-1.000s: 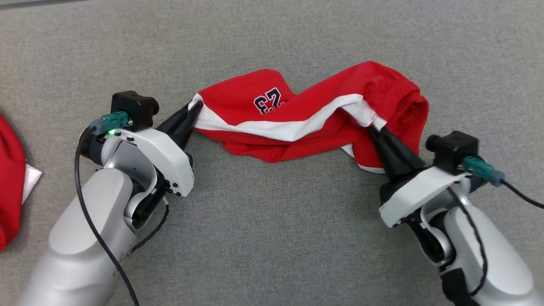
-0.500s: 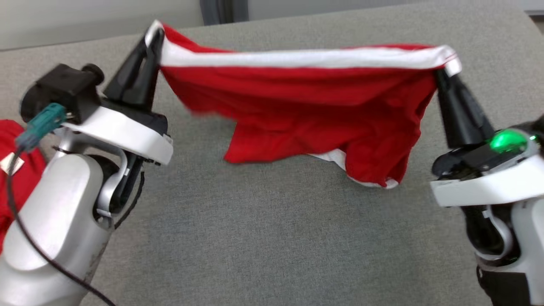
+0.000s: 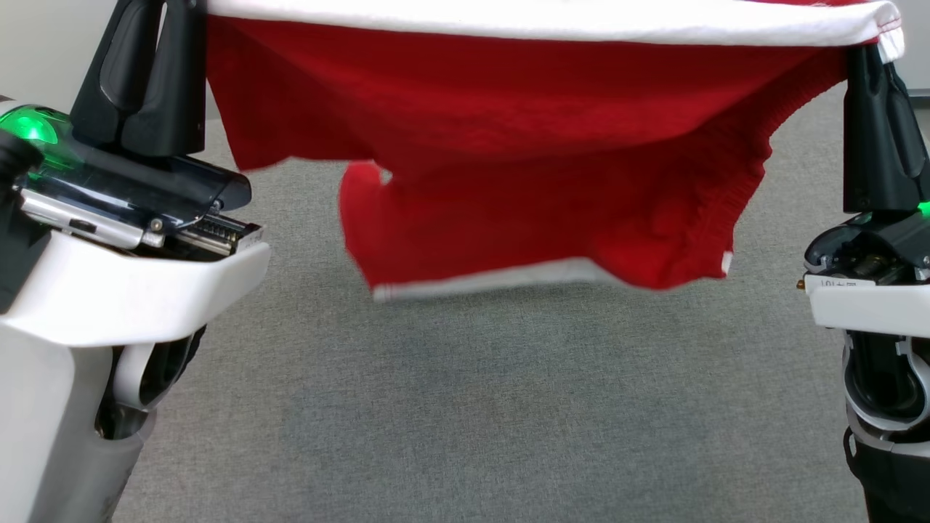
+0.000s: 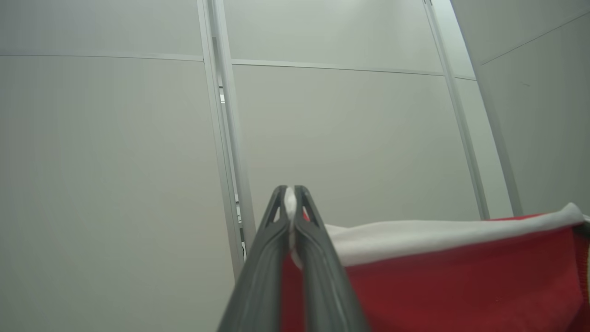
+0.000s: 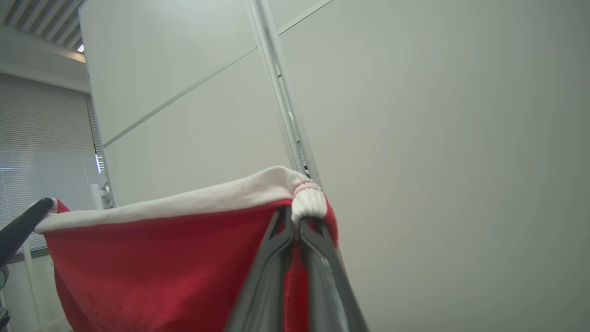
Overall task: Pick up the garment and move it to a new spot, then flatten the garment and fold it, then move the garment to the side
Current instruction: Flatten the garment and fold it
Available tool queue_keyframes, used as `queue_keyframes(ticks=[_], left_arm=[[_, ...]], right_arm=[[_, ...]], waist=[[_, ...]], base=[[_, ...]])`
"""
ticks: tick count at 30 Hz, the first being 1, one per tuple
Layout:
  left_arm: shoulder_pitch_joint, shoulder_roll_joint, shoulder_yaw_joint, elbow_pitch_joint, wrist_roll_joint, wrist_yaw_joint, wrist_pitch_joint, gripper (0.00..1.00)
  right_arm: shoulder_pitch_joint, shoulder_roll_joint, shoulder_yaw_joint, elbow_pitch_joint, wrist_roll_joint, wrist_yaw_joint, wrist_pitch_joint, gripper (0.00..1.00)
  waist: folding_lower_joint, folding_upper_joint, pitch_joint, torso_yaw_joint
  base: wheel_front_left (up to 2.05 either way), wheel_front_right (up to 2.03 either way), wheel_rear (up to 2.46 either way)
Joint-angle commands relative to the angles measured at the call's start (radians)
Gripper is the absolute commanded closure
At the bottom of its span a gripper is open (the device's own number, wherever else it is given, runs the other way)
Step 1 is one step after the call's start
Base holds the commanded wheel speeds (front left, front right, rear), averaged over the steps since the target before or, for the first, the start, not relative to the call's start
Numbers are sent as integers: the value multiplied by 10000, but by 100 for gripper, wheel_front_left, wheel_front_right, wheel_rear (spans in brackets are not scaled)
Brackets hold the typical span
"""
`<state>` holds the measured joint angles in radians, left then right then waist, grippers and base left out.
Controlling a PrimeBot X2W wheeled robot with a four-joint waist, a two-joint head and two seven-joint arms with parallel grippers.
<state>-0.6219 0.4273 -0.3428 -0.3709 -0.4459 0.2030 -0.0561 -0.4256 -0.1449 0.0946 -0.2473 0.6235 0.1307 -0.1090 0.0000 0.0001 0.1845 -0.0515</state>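
Note:
The garment (image 3: 508, 138) is red with a white band along its top edge and hangs in the air, stretched between my two grippers above the grey table (image 3: 472, 407). My left gripper (image 3: 156, 14) is shut on its left corner at the top left of the head view. In the left wrist view the left gripper (image 4: 290, 196) pinches white cloth of the garment (image 4: 438, 276). My right gripper (image 3: 868, 54) is shut on the right corner. The right wrist view has the right gripper (image 5: 296, 216) clamped under a bunched white corner of the garment (image 5: 161, 258).
The grey fabric-covered table spreads below the hanging cloth. Pale wall panels (image 4: 345, 138) with metal seams stand behind. A window with blinds (image 5: 41, 147) is at the left of the right wrist view. The other arm's dark fingertip (image 5: 23, 226) pokes in there too.
Both grippers have lifted the garment off the table and pulled it taut between them, rising higher over the second. The head camera has tilted up as well.

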Motion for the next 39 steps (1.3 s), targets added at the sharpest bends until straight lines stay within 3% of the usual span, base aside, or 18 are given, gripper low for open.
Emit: queue_keyframes(ticks=[1,5,10,22,31,39], left_arm=[[-109,79,24,-178,83,75,92,100],[-368,141,-64,-321,95,14,351,100],[-1170,14,-231,658,-295,-475,619,100],[-5242,-999,-812,7446,-1002,-2171,1183,100],[-8114,-1433,-790,11664,-626,-2743,-464,100],[-8031,-2141,-1088,13063,-732,-3168,-1851,100]], right_arm=[[-152,-30,-89,-36,58,1,47,100],[-422,-37,-101,316,-12,1,146,100],[-1414,-220,216,1438,24,3,270,100],[-6223,-418,1593,7200,167,1,-213,100],[-9479,314,2007,11199,-125,-3,-1434,100],[-9471,527,3158,12470,120,1,-1577,100]], waist=[[0,-1,-35,37],[0,-1,-9,42],[0,-1,191,-9],[0,-1,1046,33],[0,-1,1840,-80],[0,-1,2495,276]], base=[[0,0,0],[0,0,0],[0,0,0],[0,0,0],[0,0,0],[0,0,0]])
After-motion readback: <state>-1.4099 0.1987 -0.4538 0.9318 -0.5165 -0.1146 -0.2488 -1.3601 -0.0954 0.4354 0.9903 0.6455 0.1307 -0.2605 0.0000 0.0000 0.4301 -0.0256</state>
